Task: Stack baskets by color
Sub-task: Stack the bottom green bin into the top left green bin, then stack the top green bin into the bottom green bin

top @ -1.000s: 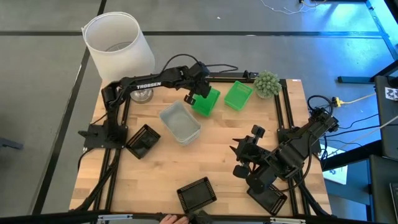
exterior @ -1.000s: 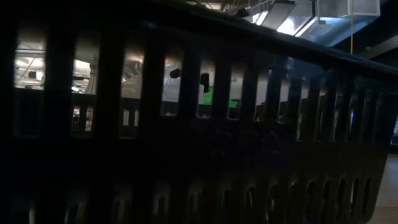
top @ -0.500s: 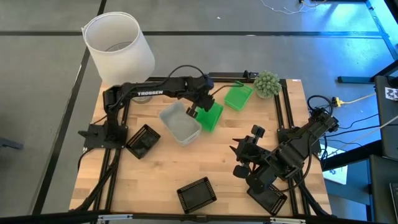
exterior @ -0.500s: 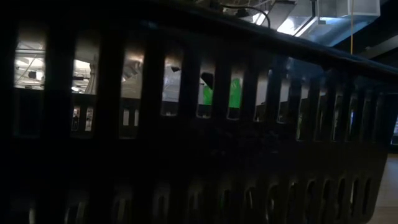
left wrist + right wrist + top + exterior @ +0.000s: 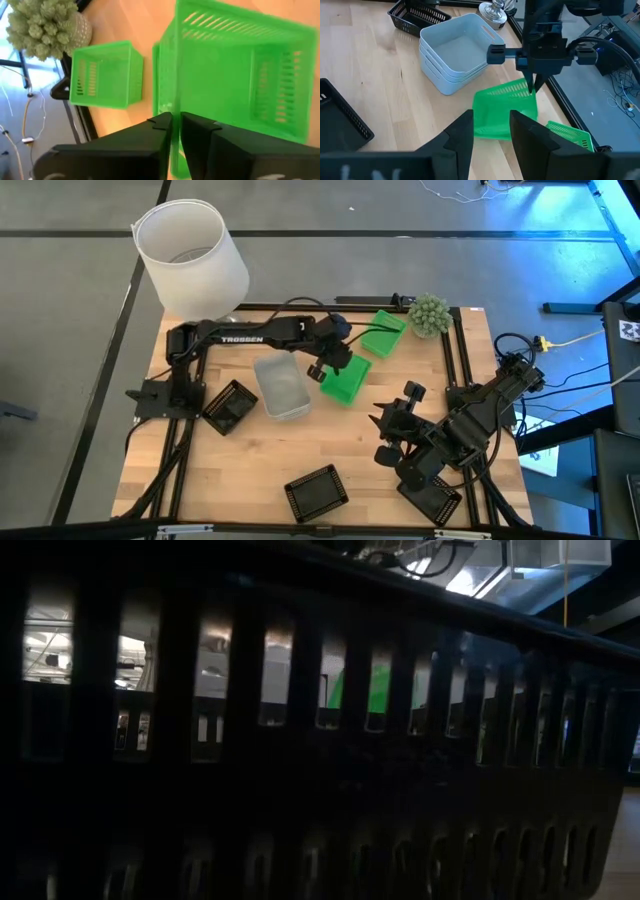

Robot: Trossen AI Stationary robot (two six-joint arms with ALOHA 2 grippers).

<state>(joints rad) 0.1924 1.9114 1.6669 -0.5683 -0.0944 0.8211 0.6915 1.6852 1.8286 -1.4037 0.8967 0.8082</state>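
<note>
Left side of the table (image 5: 250,470): one black basket (image 5: 230,407), open side up, set at a slant to the table edges. It is dark slotted mesh, shallow.

Next, the grey-white stack (image 5: 282,388), three trays nested, rims showing one above another in the right wrist view. Open side up. Long axis runs front to back with a slight slant. Pale, translucent, smooth walls.

Just right of the stack is my left pincer (image 5: 176,117), at mid-table. My fingers (image 5: 160,131) are nearly together, pinching one short-end wall of the held green basket (image 5: 346,380). This basket sits just beside the grey-white stack, apart from it. Its open side faces up toward my wrist. Its long axis slants away from my fingers toward the front left. It is bright green with slotted side walls. I cannot tell if its bottom rests flat on the wood, or if a second tray is nested in it.

Farther back and right is the second green basket (image 5: 382,333), near the back edge, long axis slanted, same bright mesh. It is near the held one but not touching. The plant (image 5: 430,313) is beside it at the back right corner.

My right pincer (image 5: 491,114) waits at the front right, fingers apart, holding nothing. A black basket at the front (image 5: 316,492) lies centre-front, slanted. Another black one (image 5: 440,500) lies under my right arm.

The low view is blocked by a dark slotted wall (image 5: 300,790), with green showing through the slots.
</note>
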